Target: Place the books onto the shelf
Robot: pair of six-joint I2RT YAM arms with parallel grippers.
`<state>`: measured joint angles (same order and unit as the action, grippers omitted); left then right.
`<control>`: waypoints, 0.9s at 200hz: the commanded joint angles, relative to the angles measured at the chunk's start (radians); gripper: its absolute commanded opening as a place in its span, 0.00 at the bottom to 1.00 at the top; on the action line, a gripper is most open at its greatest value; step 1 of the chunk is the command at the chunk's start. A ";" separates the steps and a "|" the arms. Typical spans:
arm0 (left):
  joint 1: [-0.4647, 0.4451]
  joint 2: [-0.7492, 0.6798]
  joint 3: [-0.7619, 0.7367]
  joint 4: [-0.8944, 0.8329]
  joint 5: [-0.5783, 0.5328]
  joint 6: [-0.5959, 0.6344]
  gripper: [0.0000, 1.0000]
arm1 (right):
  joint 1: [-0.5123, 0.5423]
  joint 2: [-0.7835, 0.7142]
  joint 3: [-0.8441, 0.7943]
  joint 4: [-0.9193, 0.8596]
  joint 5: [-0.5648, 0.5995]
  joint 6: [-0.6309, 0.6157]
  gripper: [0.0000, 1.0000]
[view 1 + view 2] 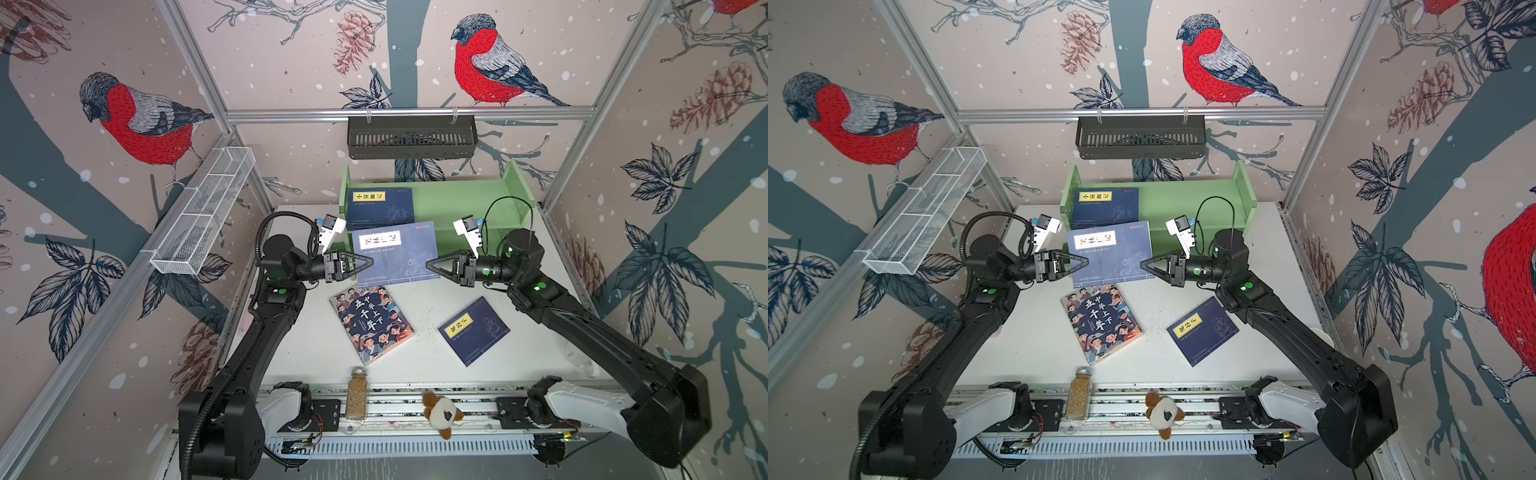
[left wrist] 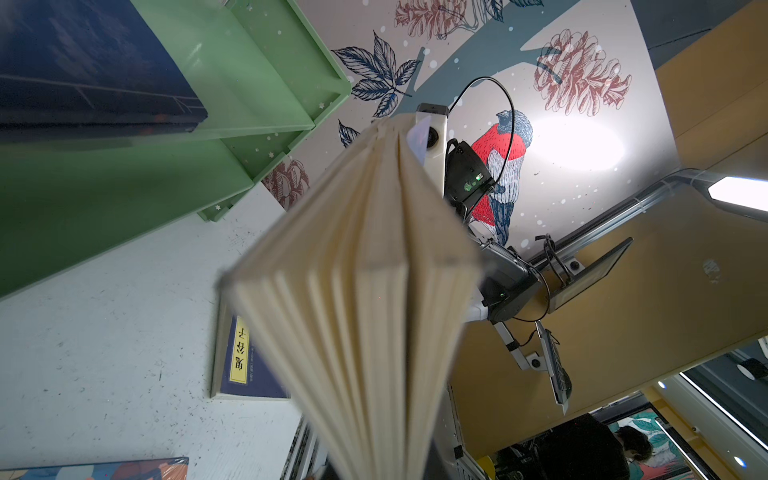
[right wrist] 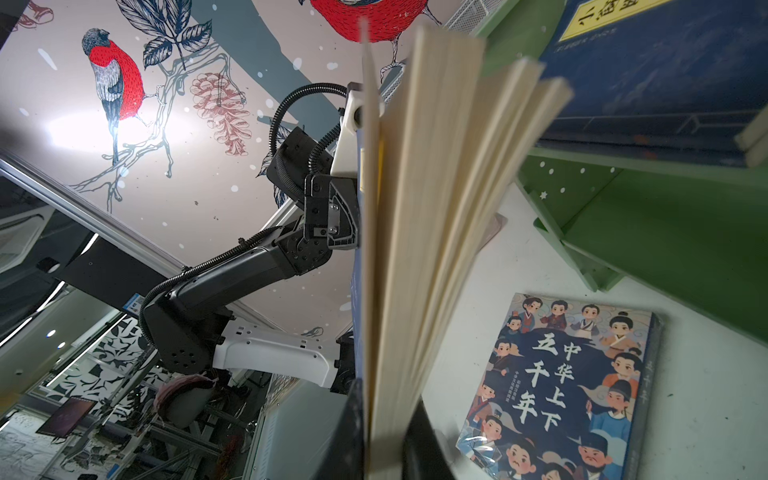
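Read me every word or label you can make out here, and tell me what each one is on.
"中华上下五千年": cover of the cartoon book.
"小窗幽记": yellow label of the rear navy book on the shelf.
"笑林广记": pale label of the lifted book.
"鬼谷子": yellow label of the front navy book.
The small print and red corner marks on the covers are too small to read.

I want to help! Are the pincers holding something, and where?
Both hold the raised navy book: left pincer on one side edge, right pincer on the opposite edge.
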<state>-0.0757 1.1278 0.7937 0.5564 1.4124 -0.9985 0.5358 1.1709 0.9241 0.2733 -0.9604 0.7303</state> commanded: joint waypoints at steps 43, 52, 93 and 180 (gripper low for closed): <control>0.018 0.002 -0.002 0.119 -0.031 -0.030 0.34 | -0.006 0.031 0.037 0.062 -0.021 -0.010 0.00; 0.025 0.003 -0.001 0.118 -0.039 -0.028 0.40 | -0.010 0.033 0.042 0.063 -0.023 -0.009 0.00; 0.055 -0.006 -0.001 0.103 -0.067 -0.015 0.60 | -0.036 0.041 0.067 0.058 -0.032 -0.003 0.00; 0.107 -0.063 0.135 -0.338 -0.088 0.336 0.69 | -0.102 0.054 0.154 0.041 -0.033 0.037 0.00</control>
<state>0.0284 1.0729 0.8608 0.4568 1.3334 -0.8787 0.4438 1.2152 1.0424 0.2771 -0.9813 0.7422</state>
